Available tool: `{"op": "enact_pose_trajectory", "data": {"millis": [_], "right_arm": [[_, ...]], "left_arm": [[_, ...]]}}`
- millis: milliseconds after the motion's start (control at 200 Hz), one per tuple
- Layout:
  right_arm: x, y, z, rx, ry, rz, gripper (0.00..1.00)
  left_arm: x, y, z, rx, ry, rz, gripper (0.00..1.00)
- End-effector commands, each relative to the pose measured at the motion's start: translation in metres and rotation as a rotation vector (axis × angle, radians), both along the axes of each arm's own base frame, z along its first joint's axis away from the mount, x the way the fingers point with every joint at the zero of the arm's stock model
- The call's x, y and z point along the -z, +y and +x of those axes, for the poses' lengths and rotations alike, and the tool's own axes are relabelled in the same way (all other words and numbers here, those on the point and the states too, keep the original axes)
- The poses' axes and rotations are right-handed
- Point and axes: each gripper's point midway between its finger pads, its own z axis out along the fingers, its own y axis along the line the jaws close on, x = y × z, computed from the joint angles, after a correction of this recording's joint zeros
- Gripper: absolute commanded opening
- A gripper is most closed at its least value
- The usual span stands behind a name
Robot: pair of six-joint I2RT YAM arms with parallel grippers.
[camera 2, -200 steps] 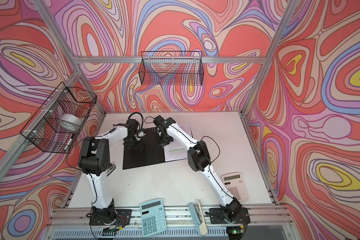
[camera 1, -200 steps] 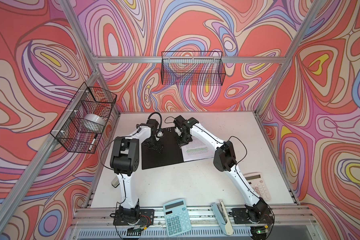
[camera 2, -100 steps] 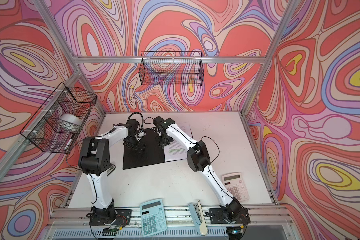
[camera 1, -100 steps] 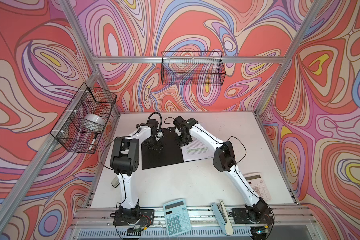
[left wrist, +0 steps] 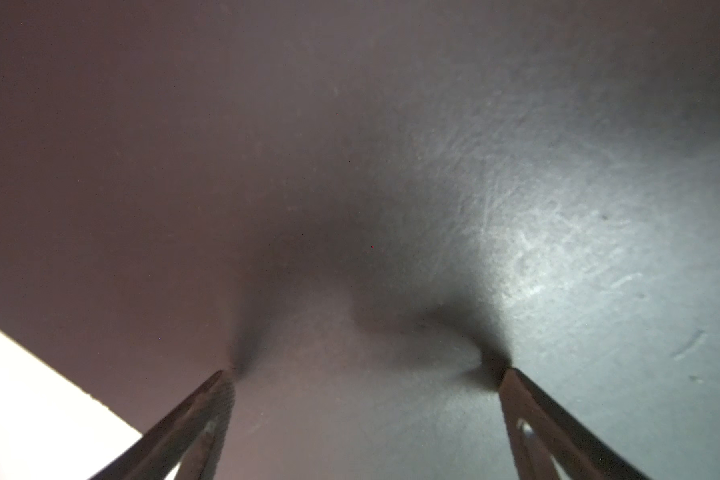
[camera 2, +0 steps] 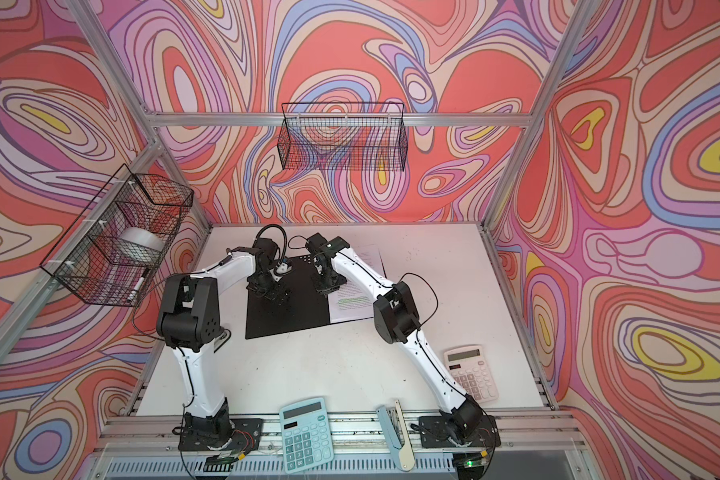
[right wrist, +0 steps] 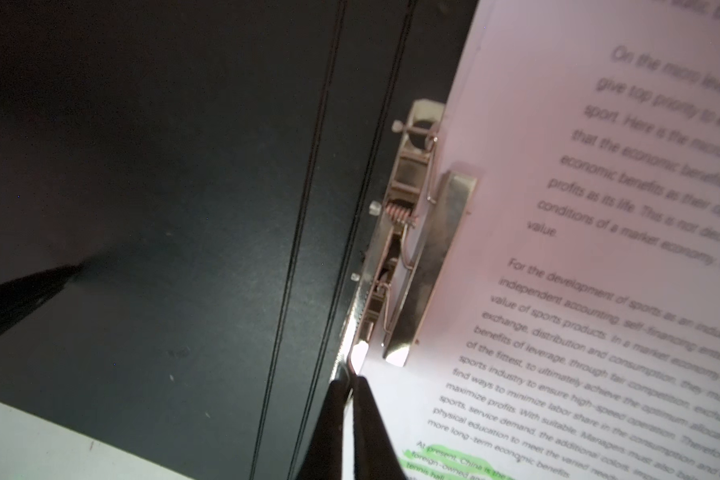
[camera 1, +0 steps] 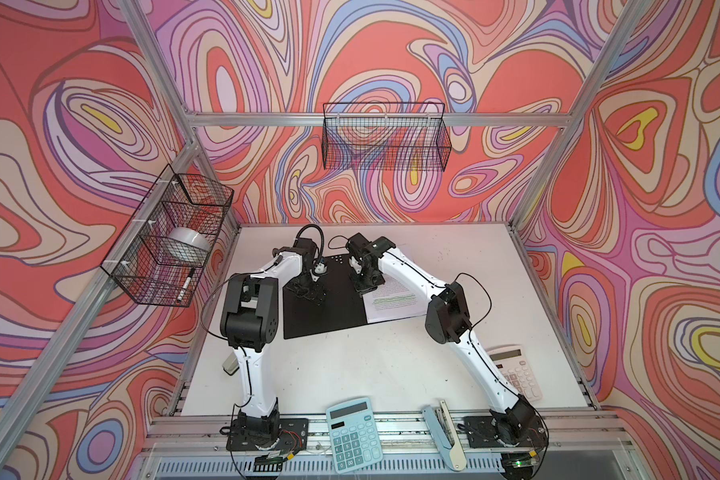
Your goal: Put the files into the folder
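1. As both top views show, the folder (camera 1: 325,309) (camera 2: 287,316) is laid open on the white table (camera 1: 350,365) (camera 2: 308,365), black inside upward, toward the far side.
2. The files (camera 1: 391,301) (camera 2: 350,303) are laid printed side up over the folder's right half, with green highlighted lines showing. The left half is left bare.
3. In the right wrist view, the edge of the files (right wrist: 599,249) nearest the spine is seen tucked under the flat plate of the metal clip (right wrist: 425,257). The clip is fixed just beside the fold lines of the folder (right wrist: 142,208).
4. The left gripper (camera 1: 308,293) (camera 2: 271,293) (left wrist: 366,374) is spread wide with nothing held. In the left wrist view, both fingers (left wrist: 208,407) are seen set against the folder's bare black surface (left wrist: 350,166), the tips meeting their own shadows.
5. The right gripper (camera 1: 364,286) (camera 2: 327,286) (right wrist: 348,380) is closed, its fingers pressed together. Its tips are placed at one end of the metal clip, at the paper's edge. Whether the clip's end is nipped between them cannot be told.
6. A blue calculator (camera 1: 353,434) and a stapler (camera 1: 443,436) are seen on the front rail, and a white calculator (camera 1: 516,372) near the table's right front corner. All three lie well apart from the folder.
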Motion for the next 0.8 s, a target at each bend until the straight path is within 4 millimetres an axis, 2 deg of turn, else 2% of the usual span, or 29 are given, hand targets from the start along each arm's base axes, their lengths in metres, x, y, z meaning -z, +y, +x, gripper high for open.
{"op": "enact_pose_trajectory", "data": {"millis": [0, 576, 791], "right_arm": [[0.051, -0.03, 0.003, 0.018, 0.03, -0.156, 0.08], [0.067, -0.033, 0.001, 0.017, 0.047, -0.173, 0.07], [0.064, -0.031, 0.003, 0.02, 0.042, -0.163, 0.08]], "left_arm": [[0.012, 0.005, -0.01, 0.022, 0.052, 0.037, 1.0], [0.01, 0.004, -0.01, 0.022, 0.048, 0.028, 1.0], [0.009, 0.003, -0.011, 0.021, 0.049, 0.024, 1.0]]}}
